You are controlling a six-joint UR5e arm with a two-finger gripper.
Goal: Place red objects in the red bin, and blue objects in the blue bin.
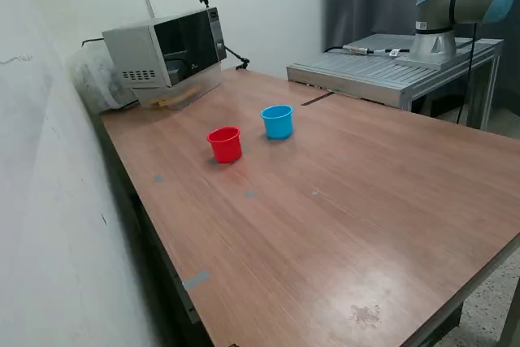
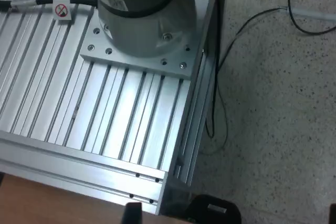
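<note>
The red bin (image 1: 225, 145), a small red cup, stands upright on the wooden table (image 1: 341, 201). The blue bin (image 1: 277, 122), a light blue cup, stands just beyond it toward the exterior view's right. No red objects or blue objects show in either view. My gripper (image 2: 232, 214) appears in the wrist view, as two dark fingertips (image 2: 131, 214) set far apart, open with nothing between them. It hangs over the grooved aluminium plate (image 2: 105, 114) next to the arm's base (image 2: 139, 14), far from both cups.
A microwave (image 1: 166, 46) sits at the table's far corner on the exterior view's left. The arm's base (image 1: 435, 34) stands on the aluminium plate (image 1: 382, 71) behind the table. Cables (image 2: 220, 77) trail across the speckled floor (image 2: 278, 103).
</note>
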